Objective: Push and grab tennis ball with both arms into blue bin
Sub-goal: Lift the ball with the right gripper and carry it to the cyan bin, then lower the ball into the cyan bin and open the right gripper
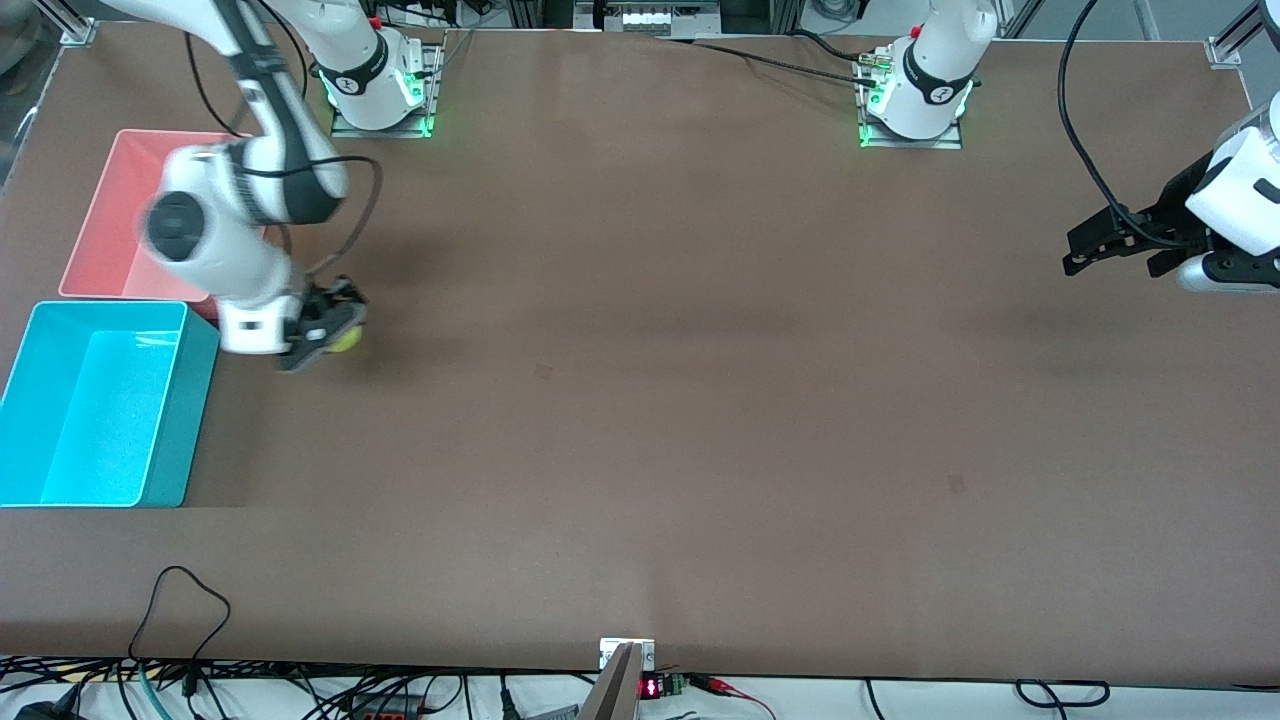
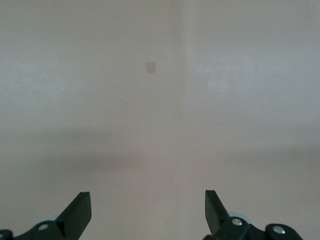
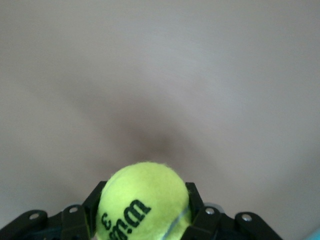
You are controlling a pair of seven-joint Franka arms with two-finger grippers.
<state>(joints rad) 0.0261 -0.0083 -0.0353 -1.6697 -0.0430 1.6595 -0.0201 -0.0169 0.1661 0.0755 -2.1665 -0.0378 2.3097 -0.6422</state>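
Observation:
The yellow-green tennis ball [image 1: 346, 338] [image 3: 144, 202], with a dark printed logo, sits between the black fingers of my right gripper [image 1: 335, 328] [image 3: 144, 197], which is shut on it well above the brown table, beside the blue bin [image 1: 60, 330]. The bin is a cyan tub at the right arm's end of the table, its inside bare. My left gripper [image 1: 1110, 250] [image 2: 148, 205] hangs open over the left arm's end of the table, with nothing between its fingers and only bare table under it.
A pink tub [image 1: 95, 215] stands beside the blue bin, farther from the front camera, partly covered by the right arm. Cables [image 1: 180, 600] trail along the table's front edge. A small pale mark [image 2: 150, 67] shows on the table.

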